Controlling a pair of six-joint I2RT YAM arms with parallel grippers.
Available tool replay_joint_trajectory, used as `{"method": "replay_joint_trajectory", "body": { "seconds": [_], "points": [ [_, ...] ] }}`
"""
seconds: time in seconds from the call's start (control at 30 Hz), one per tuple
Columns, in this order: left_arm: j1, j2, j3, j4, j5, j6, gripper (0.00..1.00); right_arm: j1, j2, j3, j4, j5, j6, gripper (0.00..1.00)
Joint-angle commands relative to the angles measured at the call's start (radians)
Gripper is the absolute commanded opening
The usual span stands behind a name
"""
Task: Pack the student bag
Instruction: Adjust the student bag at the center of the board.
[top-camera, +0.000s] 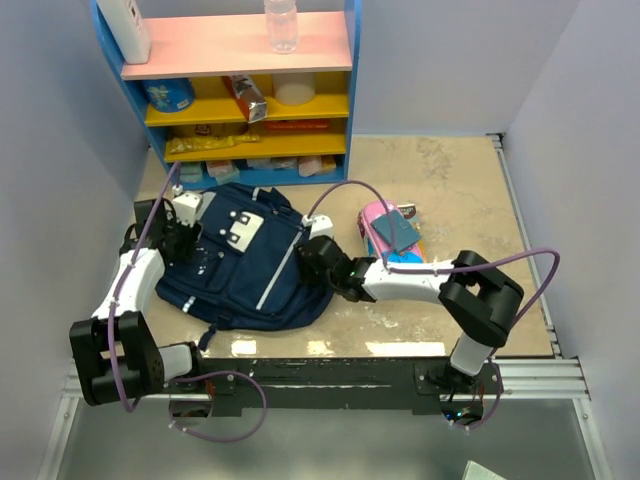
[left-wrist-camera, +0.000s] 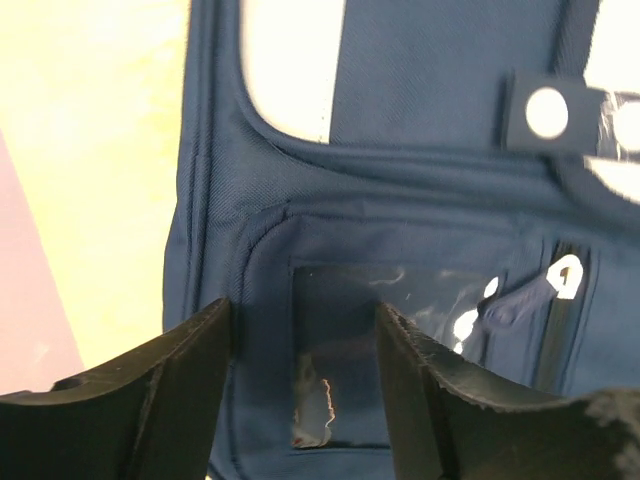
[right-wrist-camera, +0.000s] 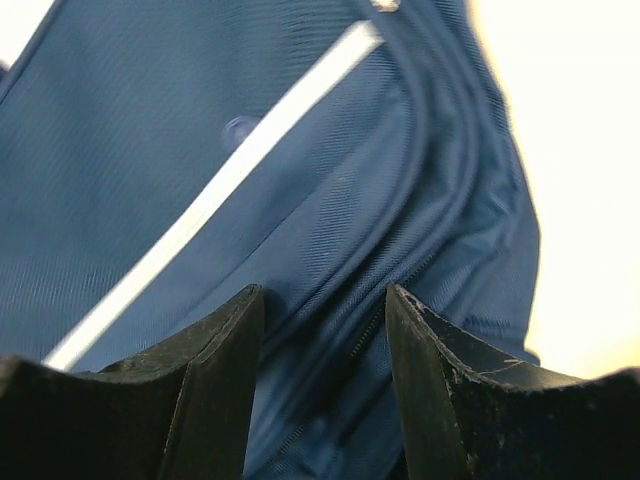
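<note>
Close up, the left fingers (left-wrist-camera: 180, 400) stand apart over a clear plastic window (left-wrist-camera: 400, 330) on the bag's front, with a zip pull (left-wrist-camera: 530, 295) just to the right. Their tips are in view, but I cannot tell whether they touch the fabric. The right fingers (right-wrist-camera: 215, 380) are likewise spread, holding nothing, above a curved zip seam and a light-grey stripe (right-wrist-camera: 230, 180), both blurred.

From above, the student bag (top-camera: 250, 275) lies flat on the table (top-camera: 450, 180), left of centre, with one arm at each side. The right arm hides its right edge. Just beyond that arm lies a pink pencil case (top-camera: 375, 222) with a dark teal square (top-camera: 403, 232) on top. At the far wall stands a blue shelf unit (top-camera: 352, 90); a clear bottle (top-camera: 281, 25) on its top is cut off by the frame.
</note>
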Motion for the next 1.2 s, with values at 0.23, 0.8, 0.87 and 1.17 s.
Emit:
{"method": "replay_joint_trajectory", "body": {
  "seconds": [0.23, 0.8, 0.87, 1.17],
  "points": [
    [0.004, -0.024, 0.153, -0.136, 0.203, -0.004, 0.74, 0.242, -0.097, 0.011, 0.006, -0.067, 0.141, 0.60],
    [-0.118, -0.046, 0.181, -0.255, 0.398, 0.107, 0.81, 0.045, -0.155, 0.019, 0.052, -0.097, 0.151, 0.64],
    [-0.141, -0.038, 0.192, -0.244, 0.410, 0.106, 0.83, 0.035, -0.117, 0.032, 0.056, -0.107, 0.164, 0.61],
    [-0.214, 0.074, 0.210, -0.156, 0.444, 0.078, 0.86, 0.000, -0.057, -0.010, 0.127, -0.151, 0.237, 0.55]
  ]
}}
